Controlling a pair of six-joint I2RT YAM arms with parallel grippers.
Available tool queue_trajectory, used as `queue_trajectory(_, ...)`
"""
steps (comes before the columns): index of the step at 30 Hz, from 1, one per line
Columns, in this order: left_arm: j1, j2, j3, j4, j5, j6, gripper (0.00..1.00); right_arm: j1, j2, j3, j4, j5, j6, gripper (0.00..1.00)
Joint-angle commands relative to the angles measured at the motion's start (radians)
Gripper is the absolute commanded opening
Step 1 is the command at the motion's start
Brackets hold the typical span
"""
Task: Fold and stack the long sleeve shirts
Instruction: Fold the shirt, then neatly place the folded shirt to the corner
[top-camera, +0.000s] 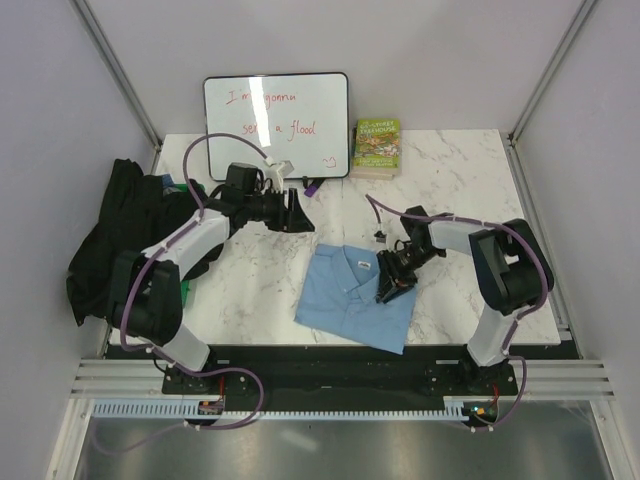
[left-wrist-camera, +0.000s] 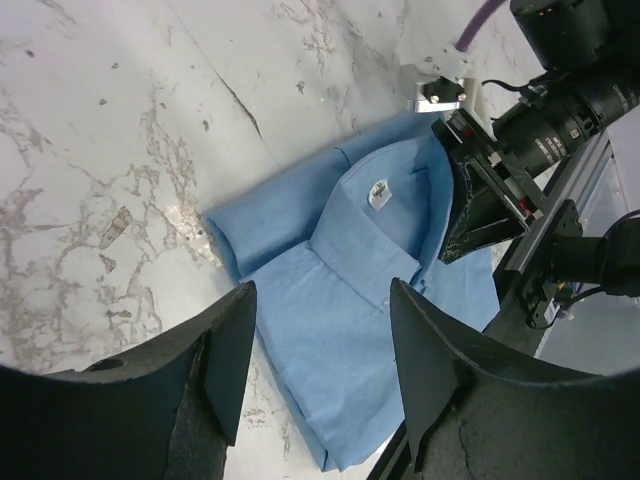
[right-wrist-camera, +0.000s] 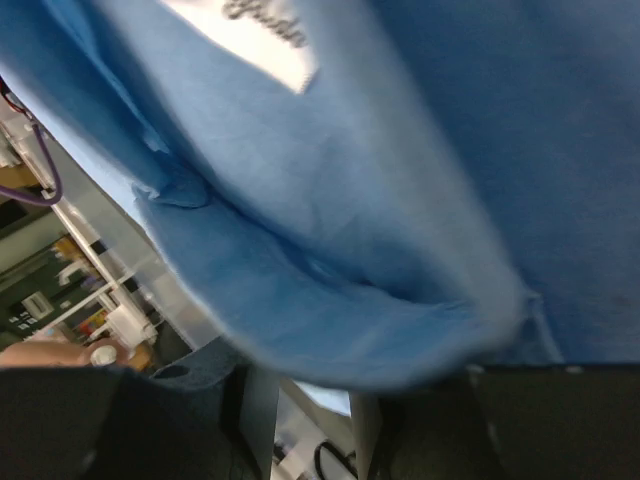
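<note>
Entry: fold and stack, first garment.

**Task items.** The light blue shirt (top-camera: 352, 297) lies centre-front on the bench (top-camera: 460, 175) as a compact folded rectangle. Its collar and label face up and no sleeve shows. The black shirt (top-camera: 125, 230) sits in an unfolded heap at the left edge of the bench, partly hanging over it and well apart from the blue one.

**Left hand** (top-camera: 297, 213). The fingers are spread with nothing between them. It hovers over bare bench beyond the blue shirt's far-left corner, clear of the cloth, and its wrist camera looks down on the whole fold.

**Right hand** (top-camera: 388, 287). It is low at the blue shirt's right edge, beside the collar, and on or touching the cloth. The right wrist view is filled with blurred blue fabric, with a doubled edge draped just over the fingers. Whether the fingers pinch that edge or stand free of it cannot be told.

**Step (judged).** This looks like the close of the fold on the blue shirt. The black shirt is not yet handled and there is no stack, so the task is at most half done.

**Next move calls for:**
- The right hand needs to come away from the edge straight and slowly, so the fold is not dragged open.
- Both hands then go to the black heap and draw it onto open bench.
- The black shirt has to be spread flat, with the sleeves found, before any fold. Dark limp cloth will likely make its edges hard to pick out.
</note>
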Motion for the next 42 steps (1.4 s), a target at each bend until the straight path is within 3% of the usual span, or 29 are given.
queue_trajectory(1, 0.027, -0.036, -0.008, -0.057, -0.034, 0.034, 0.63, -0.095, 0.086, 0.158, -0.063, 0.242, 0.0, 0.39)
queue_trajectory(9, 0.052, -0.021, 0.047, -0.091, -0.051, 0.074, 0.64, -0.362, 0.333, 0.602, -0.297, 0.46, -0.299, 0.4)
queue_trajectory(14, 0.058, -0.012, 0.082, -0.119, -0.063, 0.098, 0.64, -0.501, 0.367, 0.723, -0.354, 0.503, -0.401, 0.4)
queue_trajectory(19, 0.061, -0.036, 0.072, -0.136, -0.027, 0.114, 0.68, -0.551, 0.175, 0.673, -0.382, 0.367, -0.541, 0.68)
queue_trajectory(20, 0.061, -0.051, 0.067, -0.139, -0.016, 0.117, 0.71, -0.551, 0.081, 0.653, -0.385, 0.333, -0.625, 0.75)
queue_trajectory(21, 0.061, -0.058, 0.061, -0.139, -0.005, 0.117, 0.72, -0.548, 0.034, 0.592, -0.371, 0.337, -0.653, 0.88)
queue_trajectory(23, 0.06, -0.07, 0.058, -0.137, 0.02, 0.115, 0.77, -0.539, -0.079, 0.524, -0.338, 0.356, -0.749, 0.96)
queue_trajectory(25, 0.06, -0.084, 0.059, -0.142, 0.027, 0.114, 0.86, -0.517, -0.132, 0.416, -0.301, 0.441, -0.774, 0.98)
queue_trajectory(29, 0.06, -0.113, 0.082, -0.157, 0.001, 0.141, 0.9, -0.433, -0.266, 0.21, -0.156, 0.57, -0.77, 0.97)
queue_trajectory(31, 0.061, -0.137, 0.122, -0.169, -0.042, 0.178, 0.91, -0.335, -0.29, 0.081, -0.078, 0.655, -0.712, 0.97)
queue_trajectory(42, 0.061, -0.122, 0.159, -0.191, -0.065, 0.164, 0.92, -0.302, -0.062, 0.056, 0.143, 0.727, -0.284, 0.95)
